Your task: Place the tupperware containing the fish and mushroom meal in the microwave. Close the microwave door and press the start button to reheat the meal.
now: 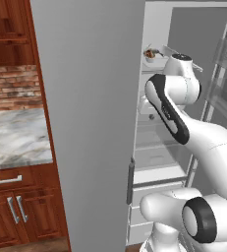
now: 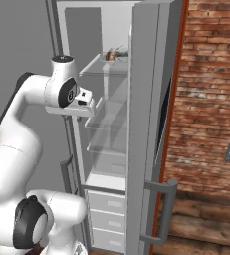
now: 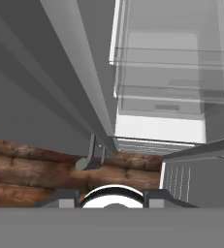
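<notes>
I see the tupperware (image 1: pixel 153 58) on the fridge's (image 1: pixel 95 123) top shelf, upper right; the tool's (image 2: pixel 89 107) opening I cannot tell.

place: kitchen | evidence: open fridge (image 1: pixel 85 123), marble counter (image 1: pixel 16 138), wooden cabinets (image 1: pixel 16 206), brick wall (image 2: pixel 211 99)

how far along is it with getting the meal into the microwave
Early stage. Done: the fridge door stands open, and the container with the meal sits on an upper glass shelf inside. In hand: the arm is raised in front of the open fridge, below that shelf; nothing is visibly grasped. Left: grasp the container, carry it to the microwave, put it in, shut the door and press start.
</notes>
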Robot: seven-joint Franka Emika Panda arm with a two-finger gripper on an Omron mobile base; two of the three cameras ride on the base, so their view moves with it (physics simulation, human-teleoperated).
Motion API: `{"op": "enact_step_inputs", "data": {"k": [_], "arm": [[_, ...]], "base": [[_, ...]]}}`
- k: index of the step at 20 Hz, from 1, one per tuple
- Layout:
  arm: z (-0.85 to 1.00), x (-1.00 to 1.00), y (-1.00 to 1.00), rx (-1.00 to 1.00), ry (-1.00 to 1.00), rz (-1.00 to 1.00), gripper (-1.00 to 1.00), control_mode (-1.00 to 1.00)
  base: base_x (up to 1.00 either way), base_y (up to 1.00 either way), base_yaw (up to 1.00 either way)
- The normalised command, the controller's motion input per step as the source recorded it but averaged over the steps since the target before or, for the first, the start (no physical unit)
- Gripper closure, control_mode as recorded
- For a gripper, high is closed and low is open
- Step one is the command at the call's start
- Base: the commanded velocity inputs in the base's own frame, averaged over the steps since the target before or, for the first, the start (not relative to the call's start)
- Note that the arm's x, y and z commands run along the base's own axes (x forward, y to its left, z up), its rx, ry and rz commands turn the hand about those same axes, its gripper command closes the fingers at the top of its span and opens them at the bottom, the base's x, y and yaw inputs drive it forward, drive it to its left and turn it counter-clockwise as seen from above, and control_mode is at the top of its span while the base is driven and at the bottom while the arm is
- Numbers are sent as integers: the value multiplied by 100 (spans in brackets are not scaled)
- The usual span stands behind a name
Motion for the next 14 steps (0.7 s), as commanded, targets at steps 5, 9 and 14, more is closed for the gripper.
{"op": "enact_step_inputs", "data": {"k": [5, 9, 14], "arm": [[3, -27, -6, 1, -12, 0, -100, -100], [34, -45, -10, 1, -44, 0, -100, -100], [38, -29, -1, 0, -43, -2, -100, -100]], "base": [[0, 0, 0], [0, 0, 0], [0, 0, 0]]}}
